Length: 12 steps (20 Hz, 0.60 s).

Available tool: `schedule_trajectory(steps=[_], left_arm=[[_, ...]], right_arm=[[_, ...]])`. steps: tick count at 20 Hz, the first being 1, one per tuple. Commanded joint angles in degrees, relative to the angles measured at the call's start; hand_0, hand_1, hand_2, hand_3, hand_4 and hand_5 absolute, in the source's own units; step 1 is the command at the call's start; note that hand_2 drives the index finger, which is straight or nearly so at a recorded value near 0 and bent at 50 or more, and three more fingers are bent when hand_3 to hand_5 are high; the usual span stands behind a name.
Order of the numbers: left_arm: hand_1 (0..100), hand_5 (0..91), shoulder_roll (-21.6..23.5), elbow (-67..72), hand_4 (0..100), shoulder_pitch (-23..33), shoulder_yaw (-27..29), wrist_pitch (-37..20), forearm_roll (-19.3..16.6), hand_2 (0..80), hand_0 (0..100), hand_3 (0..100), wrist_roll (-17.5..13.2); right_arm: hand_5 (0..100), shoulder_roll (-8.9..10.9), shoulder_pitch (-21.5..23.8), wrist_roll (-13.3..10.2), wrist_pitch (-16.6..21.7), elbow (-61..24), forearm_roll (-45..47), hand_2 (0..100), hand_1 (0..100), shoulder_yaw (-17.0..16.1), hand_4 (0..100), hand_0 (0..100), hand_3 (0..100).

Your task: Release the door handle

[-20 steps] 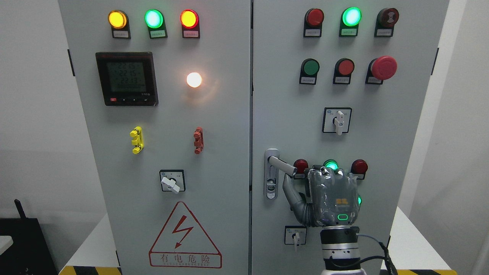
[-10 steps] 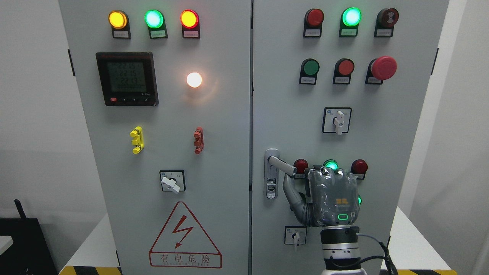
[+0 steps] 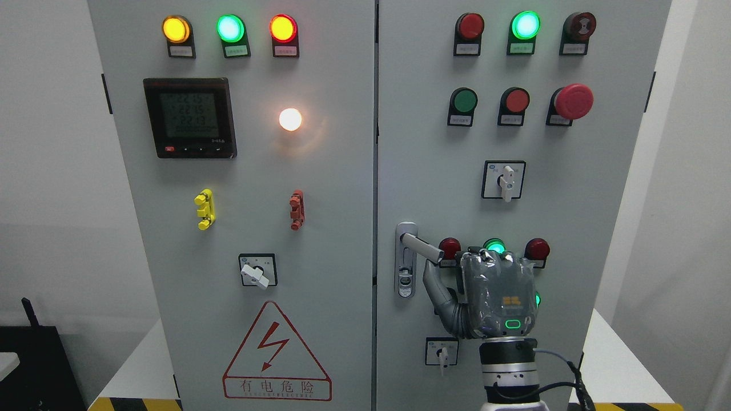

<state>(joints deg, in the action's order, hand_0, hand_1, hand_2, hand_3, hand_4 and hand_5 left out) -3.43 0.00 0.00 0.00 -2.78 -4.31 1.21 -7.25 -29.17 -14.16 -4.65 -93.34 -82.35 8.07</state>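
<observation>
You face a grey two-door control cabinet [image 3: 365, 171], and the door handle [image 3: 421, 249] sits on the right door, close to the seam between the doors, in the lower half of the panel. The handle's lever projects from its vertical silver lock plate [image 3: 406, 260] and angles down toward the right, ending just beside a red indicator lamp [image 3: 449, 248]. The right hand [image 3: 494, 294] rises from the bottom edge, right of the middle, with its back toward you and its wrist directly below. The hand lies immediately right of and slightly lower than the lever. Its thumb [image 3: 437, 288] reaches up toward the left, and the thumb tip stands just under the free end of the lever; you cannot tell whether the two touch. The remaining fingers curl forward over the top of the palm toward the door face, near a lit green lamp [image 3: 494, 246], and they are mostly hidden from you, but the hand is curled, not spread. No finger is seen wrapped around the lever. A small rotary switch [image 3: 442, 352] sits below the thumb, left of the wrist. On the left door you see a digital meter [image 3: 189, 117] and a red lightning warning triangle [image 3: 276, 353].
</observation>
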Motion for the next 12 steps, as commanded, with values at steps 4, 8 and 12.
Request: schedule_trajectory(steps=[4, 8, 12], left_arm=[[39, 0.0, 0.0, 0.5, 0, -0.2, 0.1, 0.0, 0.0, 0.0, 12, 0, -0.1], [39, 0.0, 0.0, 0.5, 0, -0.2, 0.1, 0.0, 0.0, 0.0, 12, 0, -0.1], [39, 0.0, 0.0, 0.5, 0, -0.2, 0.1, 0.0, 0.0, 0.0, 12, 0, -0.1]], right_arm=[[100, 0.39, -0.4, -0.2, 0.0, 0.0, 0.0, 100, 6, -0.4, 100, 55, 100], [100, 0.39, -0.4, -0.2, 0.1, 0.0, 0.1, 100, 6, -0.4, 100, 55, 100], [100, 0.39, -0.4, -0.2, 0.0, 0.0, 0.0, 100, 6, -0.4, 100, 55, 100]])
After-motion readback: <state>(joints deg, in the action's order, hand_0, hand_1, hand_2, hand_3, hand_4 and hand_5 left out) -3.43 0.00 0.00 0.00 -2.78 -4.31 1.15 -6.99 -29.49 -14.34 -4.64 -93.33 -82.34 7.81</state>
